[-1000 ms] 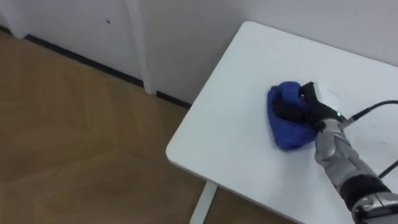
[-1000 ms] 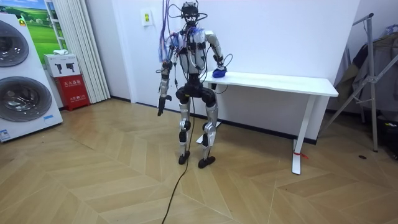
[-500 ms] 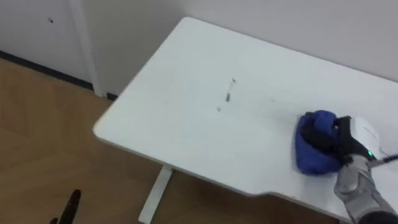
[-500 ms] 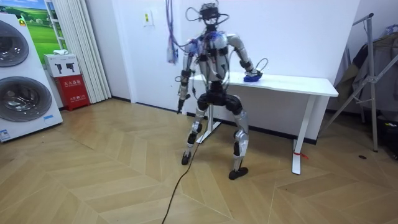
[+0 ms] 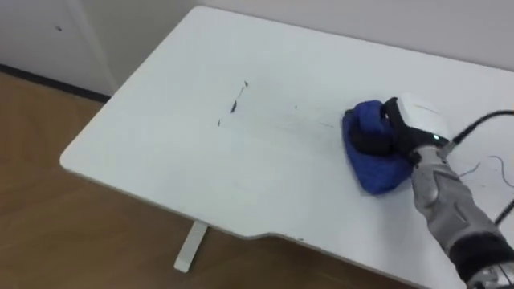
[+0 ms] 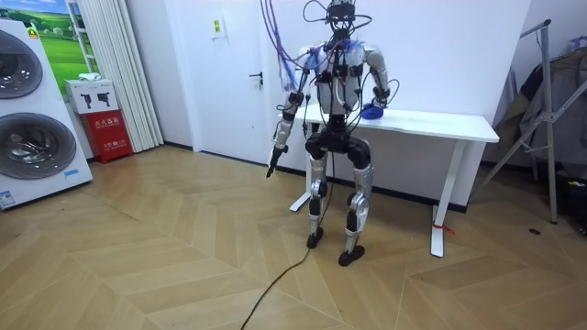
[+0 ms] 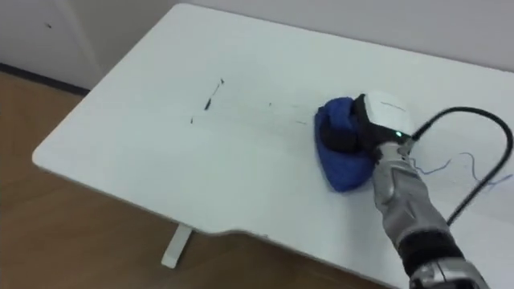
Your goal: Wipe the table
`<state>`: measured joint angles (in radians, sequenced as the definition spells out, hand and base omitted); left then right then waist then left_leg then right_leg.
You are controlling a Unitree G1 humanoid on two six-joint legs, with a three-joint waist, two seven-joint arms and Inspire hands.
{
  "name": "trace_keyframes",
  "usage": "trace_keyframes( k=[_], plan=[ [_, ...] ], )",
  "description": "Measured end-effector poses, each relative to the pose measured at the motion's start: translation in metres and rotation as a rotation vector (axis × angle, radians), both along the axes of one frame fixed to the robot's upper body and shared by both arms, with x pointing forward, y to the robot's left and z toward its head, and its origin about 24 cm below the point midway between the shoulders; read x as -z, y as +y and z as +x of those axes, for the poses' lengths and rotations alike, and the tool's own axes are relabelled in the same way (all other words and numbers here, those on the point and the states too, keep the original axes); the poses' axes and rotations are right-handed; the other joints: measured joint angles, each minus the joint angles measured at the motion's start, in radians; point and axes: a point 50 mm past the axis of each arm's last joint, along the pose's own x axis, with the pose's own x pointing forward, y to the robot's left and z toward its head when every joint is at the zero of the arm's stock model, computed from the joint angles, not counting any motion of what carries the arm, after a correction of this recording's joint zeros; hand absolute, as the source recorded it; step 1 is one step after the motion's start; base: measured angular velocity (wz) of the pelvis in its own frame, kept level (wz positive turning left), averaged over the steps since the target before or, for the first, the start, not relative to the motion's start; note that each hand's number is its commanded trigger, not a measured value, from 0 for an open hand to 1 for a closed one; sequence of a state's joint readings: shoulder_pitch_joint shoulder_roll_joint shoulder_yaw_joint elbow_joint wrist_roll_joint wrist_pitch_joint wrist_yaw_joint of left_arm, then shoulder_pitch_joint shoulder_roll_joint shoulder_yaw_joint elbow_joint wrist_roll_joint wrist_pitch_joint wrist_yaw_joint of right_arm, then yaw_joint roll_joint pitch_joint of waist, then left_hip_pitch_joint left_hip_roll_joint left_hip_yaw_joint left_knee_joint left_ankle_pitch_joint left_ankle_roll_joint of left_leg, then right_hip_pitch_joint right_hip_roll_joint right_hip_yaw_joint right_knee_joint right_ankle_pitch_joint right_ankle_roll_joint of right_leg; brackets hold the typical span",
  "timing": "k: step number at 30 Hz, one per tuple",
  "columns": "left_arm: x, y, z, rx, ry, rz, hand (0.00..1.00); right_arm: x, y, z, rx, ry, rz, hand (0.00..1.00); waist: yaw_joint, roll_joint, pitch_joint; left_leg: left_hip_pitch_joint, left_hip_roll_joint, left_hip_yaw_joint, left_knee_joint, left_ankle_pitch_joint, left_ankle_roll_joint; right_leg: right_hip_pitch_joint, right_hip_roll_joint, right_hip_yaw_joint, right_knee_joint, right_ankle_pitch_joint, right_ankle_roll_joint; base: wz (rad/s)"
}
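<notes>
Right robot hand [image 5: 405,128] clenched round blue cloth [image 5: 373,170], worktop [image 5: 185,168] 3 o'clock side; dark marks [image 5: 238,103] at cloth's 10 o'clock.

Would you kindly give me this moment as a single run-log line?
task: wipe table | right hand curled on blue cloth on table | dark marks left of cloth | left hand hangs at side

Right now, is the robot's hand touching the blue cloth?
Touching. In the left eye view the right hand presses down on the blue cloth, its dark fingers curled into it, on the white table.
</notes>
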<state>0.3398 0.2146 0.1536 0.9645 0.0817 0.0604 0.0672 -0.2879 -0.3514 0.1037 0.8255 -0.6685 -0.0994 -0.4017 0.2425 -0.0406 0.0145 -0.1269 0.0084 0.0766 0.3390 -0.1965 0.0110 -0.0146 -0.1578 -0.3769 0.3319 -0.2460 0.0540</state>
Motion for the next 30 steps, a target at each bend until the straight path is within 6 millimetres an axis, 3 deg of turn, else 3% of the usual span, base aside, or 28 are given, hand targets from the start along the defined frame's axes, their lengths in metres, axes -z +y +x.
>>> trace_keyframes(
  k=[2, 5, 8, 10, 12, 13, 15, 17, 19, 21, 24, 26, 28, 30],
  plan=[
    [-0.003, 0.005, 0.011, -0.01, -0.04, 0.024, 0.0, 0.009, -0.018, -0.017, 0.099, -0.003, 0.031, 1.0, -0.053, -0.017, -0.0137, 0.0, -0.006, -0.023, -0.003, 0.001, -0.001, 0.03, 0.002, -0.035, -0.026, 0.001, 0.003, 0.52],
    [-0.011, 0.013, 0.033, 0.009, -0.137, 0.067, 0.0, 0.023, -0.048, -0.046, 0.273, 0.035, 0.069, 1.0, -0.084, -0.047, -0.0298, 0.006, -0.01, -0.035, -0.003, 0.001, -0.001, 0.067, 0.009, -0.068, -0.068, 0.009, 0.013, 0.28],
    [-0.011, 0.007, 0.044, 0.038, -0.171, 0.055, 0.0, 0.023, -0.063, -0.055, 0.338, 0.058, 0.051, 1.0, -0.086, -0.046, -0.0261, 0.028, -0.011, -0.035, -0.007, -0.001, -0.002, 0.099, 0.017, -0.064, -0.105, 0.026, 0.018, -0.15],
    [-0.011, 0.004, 0.051, 0.046, -0.186, 0.045, 0.0, 0.019, -0.061, -0.048, 0.329, 0.056, 0.032, 1.0, -0.059, -0.038, -0.0215, 0.04, -0.007, -0.033, -0.025, -0.001, -0.002, 0.095, 0.021, -0.04, -0.108, 0.029, 0.014, -0.4],
    [-0.007, -0.002, 0.056, 0.065, -0.188, 0.025, 0.0, 0.006, -0.052, -0.022, 0.288, 0.05, -0.028, 1.0, -0.029, -0.025, -0.0068, 0.043, 0.002, -0.029, -0.035, 0.0, -0.004, 0.071, 0.023, -0.027, -0.089, 0.037, 0.004, -0.44],
    [-0.006, -0.004, 0.055, 0.071, -0.179, 0.018, 0.0, 0.001, -0.048, -0.014, 0.265, 0.051, -0.048, 1.0, -0.014, -0.018, -0.0042, 0.038, 0.004, -0.031, -0.036, 0.0, -0.005, 0.059, 0.022, -0.027, -0.08, 0.039, 0.002, -0.62],
    [-0.002, -0.008, 0.051, 0.079, -0.149, -0.001, 0.0, -0.014, -0.025, 0.016, 0.147, 0.048, -0.106, 1.0, 0.031, -0.005, 0.0039, 0.027, 0.01, -0.045, -0.042, -0.002, -0.01, 0.031, 0.024, -0.043, -0.069, 0.053, -0.009, -0.55],
    [0.001, -0.01, 0.048, 0.105, -0.104, -0.011, 0.0, -0.035, 0.018, 0.049, -0.046, 0.019, -0.185, 1.0, 0.062, -0.01, 0.0084, -0.002, 0.012, -0.069, -0.037, 0.005, -0.018, 0.007, 0.03, -0.062, -0.071, 0.057, -0.015, 0.02],
    [0.003, -0.013, 0.046, 0.116, -0.087, -0.031, 0.0, -0.05, 0.044, 0.066, -0.151, -0.017, -0.215, 1.0, 0.101, -0.017, 0.0128, -0.013, 0.014, -0.077, -0.037, 0.011, -0.022, -0.004, 0.037, -0.063, -0.075, 0.058, -0.019, 0.23],
    [0.003, -0.013, 0.043, 0.115, -0.062, -0.053, 0.0, -0.063, 0.059, 0.077, -0.206, -0.058, -0.213, 1.0, 0.142, -0.021, 0.0132, -0.028, 0.005, -0.114, -0.032, 0.02, -0.021, -0.004, 0.033, -0.1, -0.08, 0.055, -0.015, 0.59],
    [0.004, -0.012, 0.029, 0.103, -0.021, -0.058, 0.0, -0.062, 0.054, 0.076, -0.197, -0.051, -0.212, 1.0, 0.147, -0.022, 0.0124, -0.035, -0.019, -0.164, -0.034, 0.025, -0.015, 0.018, 0.018, -0.133, -0.078, 0.045, 0.001, 0.66],
    [0.003, -0.01, 0.026, 0.101, -0.014, -0.056, 0.0, -0.048, 0.039, 0.065, -0.158, -0.003, -0.209, 1.0, 0.144, -0.025, 0.0118, -0.033, -0.022, -0.164, -0.033, 0.027, -0.012, 0.032, 0.015, -0.13, -0.079, 0.045, 0.001, 0.49],
    [0.001, -0.005, 0.025, 0.1, -0.014, -0.041, 0.0, -0.027, 0.019, 0.044, -0.075, 0.019, -0.123, 1.0, 0.123, -0.03, 0.0093, -0.026, -0.027, -0.154, -0.033, 0.028, -0.008, 0.055, 0.01, -0.118, -0.092, 0.045, 0.002, 0.46],
    [-0.001, 0.003, 0.021, 0.075, -0.011, -0.02, 0.0, -0.011, 0.003, 0.022, -0.005, 0.016, -0.063, 1.0, 0.073, -0.035, 0.0066, -0.009, -0.036, -0.134, -0.035, 0.03, -0.006, 0.077, 0.001, -0.114, -0.095, 0.043, 0.007, 0.12]
  ],
)
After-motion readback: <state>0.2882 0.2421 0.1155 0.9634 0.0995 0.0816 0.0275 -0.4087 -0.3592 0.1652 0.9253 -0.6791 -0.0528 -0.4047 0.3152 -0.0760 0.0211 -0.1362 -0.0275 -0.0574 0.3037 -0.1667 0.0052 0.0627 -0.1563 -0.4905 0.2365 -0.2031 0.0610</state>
